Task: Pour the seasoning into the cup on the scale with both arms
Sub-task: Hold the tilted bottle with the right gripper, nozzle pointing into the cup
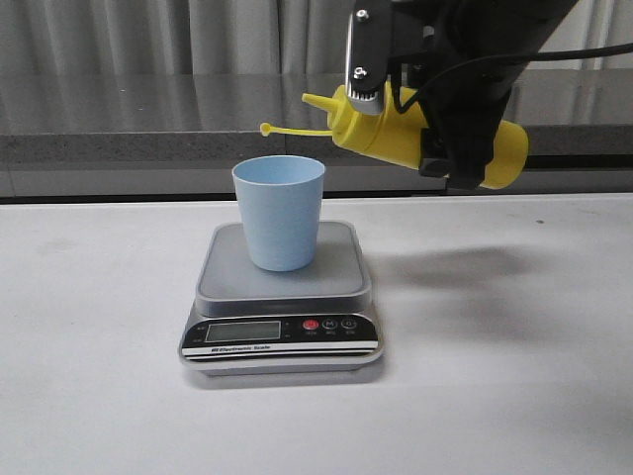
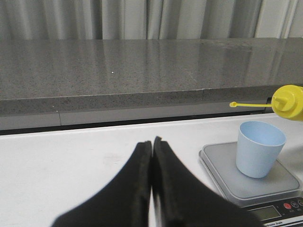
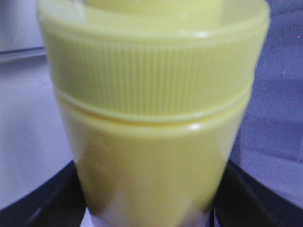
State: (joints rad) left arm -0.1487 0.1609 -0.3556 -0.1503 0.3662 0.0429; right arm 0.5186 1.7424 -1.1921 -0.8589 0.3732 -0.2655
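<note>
Here the tall yellow plastic squeeze bottle of seasoning (image 1: 396,134) hangs in the air, tipped almost flat; its long axis runs from the base, high on the robot's right, down slightly to the cone nozzle (image 1: 316,101) pointing left; the tethered cap (image 1: 265,129) dangles out on its thin strap beyond the tip; the right arm's fingers (image 3: 38,201) are clamped on either side of the bottle's body, as the right wrist view shows; the nozzle sits above the right part of the rim of the small light blue plastic tumbler (image 1: 279,213), so the tip appears over the mouth, though depth is hard to judge; the cup stands upright on the silver-grey platform of the flat digital kitchen scale (image 1: 282,307), which rests on the white worktop (image 1: 99,396); the left gripper (image 2: 152,144), fingers pressed together and empty, hovers well to the left of the scale; the right arm is plainly the nearer.
</note>
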